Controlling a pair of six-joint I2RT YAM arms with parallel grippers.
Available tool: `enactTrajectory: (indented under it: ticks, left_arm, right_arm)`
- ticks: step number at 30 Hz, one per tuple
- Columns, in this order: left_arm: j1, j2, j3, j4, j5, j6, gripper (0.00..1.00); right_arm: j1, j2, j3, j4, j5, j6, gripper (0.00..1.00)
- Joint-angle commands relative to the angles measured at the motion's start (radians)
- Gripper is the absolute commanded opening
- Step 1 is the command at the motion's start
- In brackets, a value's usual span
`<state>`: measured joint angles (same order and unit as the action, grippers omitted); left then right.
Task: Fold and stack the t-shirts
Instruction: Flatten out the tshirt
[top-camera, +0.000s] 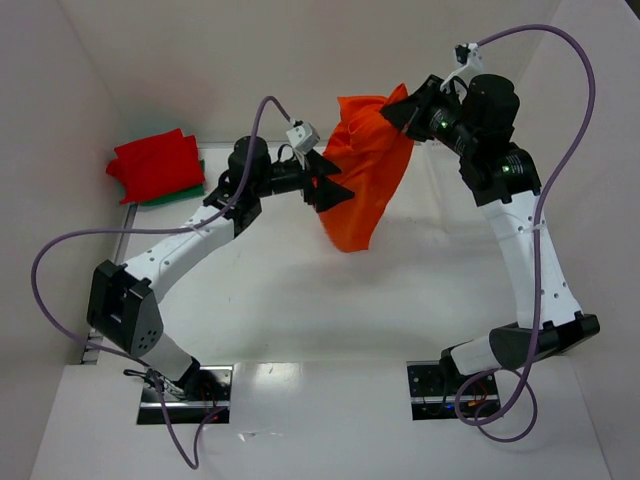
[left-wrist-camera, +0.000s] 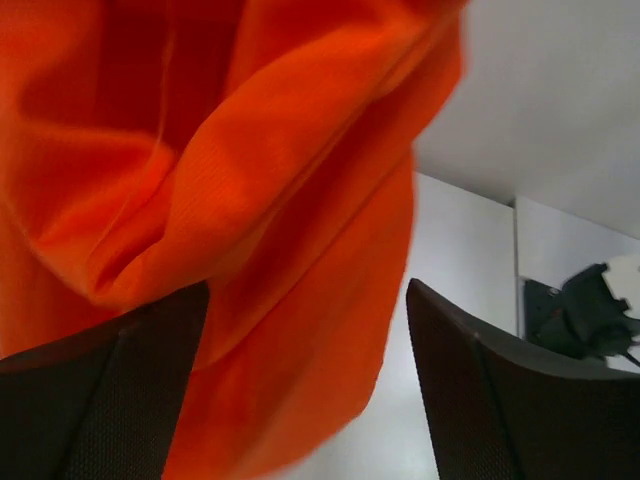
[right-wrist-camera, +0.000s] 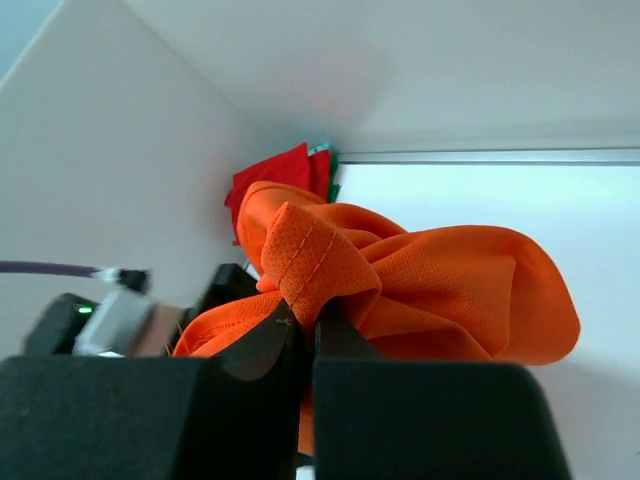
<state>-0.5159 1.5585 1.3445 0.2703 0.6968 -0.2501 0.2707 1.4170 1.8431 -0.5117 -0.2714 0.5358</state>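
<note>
An orange t-shirt (top-camera: 365, 180) hangs bunched in the air over the back of the white table (top-camera: 300, 300). My right gripper (top-camera: 396, 112) is shut on a hemmed fold at its top; the right wrist view shows the jaws (right-wrist-camera: 310, 322) pinching the orange cloth (right-wrist-camera: 440, 290). My left gripper (top-camera: 335, 186) is open at the shirt's left edge, partway up. In the left wrist view its fingers (left-wrist-camera: 100, 400) stand wide apart, and orange cloth (left-wrist-camera: 250, 200) hangs between them towards the left finger, not clamped. A folded red t-shirt (top-camera: 152, 162) lies on a green one (top-camera: 175, 194) at the back left.
White walls close in the table on the left, back and right. A metal rail (top-camera: 160, 230) runs along the table's left edge. Purple cables (top-camera: 60, 250) loop off both arms. The right arm's base shows dark in the left wrist view.
</note>
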Motion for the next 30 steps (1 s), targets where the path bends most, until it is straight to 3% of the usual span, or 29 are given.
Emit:
enactTrajectory:
  ticks: [1, 3, 4, 8, 18, 22, 24, 30]
  left_arm:
    - [0.01, 0.049, -0.051, 0.187, -0.129, -0.009, 0.61]
    - [0.01, 0.049, -0.065, 0.187, -0.172, -0.009, 0.21]
    - [0.01, 0.04, -0.076, 0.187, -0.201, -0.02, 0.11]
    - [0.066, -0.023, -0.088, 0.184, -0.21, -0.046, 0.0]
    - [0.155, -0.221, 0.034, -0.005, -0.344, 0.041, 0.0]
    - [0.208, -0.293, 0.163, -0.08, -0.492, 0.081, 0.0]
    - [0.29, -0.305, 0.292, -0.16, -0.559, 0.09, 0.0]
    - [0.353, -0.388, 0.215, -0.148, -0.58, 0.091, 0.0]
  right_arm:
    - [0.002, -0.041, 0.011, 0.081, -0.031, 0.038, 0.0]
    - [0.002, -0.053, 0.011, 0.081, -0.031, 0.038, 0.0]
    - [0.002, -0.062, 0.011, 0.081, -0.031, 0.029, 0.0]
    - [0.002, -0.062, 0.011, 0.047, 0.015, -0.013, 0.0]
    - [-0.007, -0.072, -0.039, 0.044, 0.11, -0.043, 0.0]
    - [-0.007, -0.063, 0.002, 0.096, 0.147, -0.02, 0.0]
    - [-0.017, -0.062, 0.015, 0.177, 0.21, 0.01, 0.0]
    - [-0.064, -0.006, 0.077, 0.191, 0.335, 0.027, 0.0]
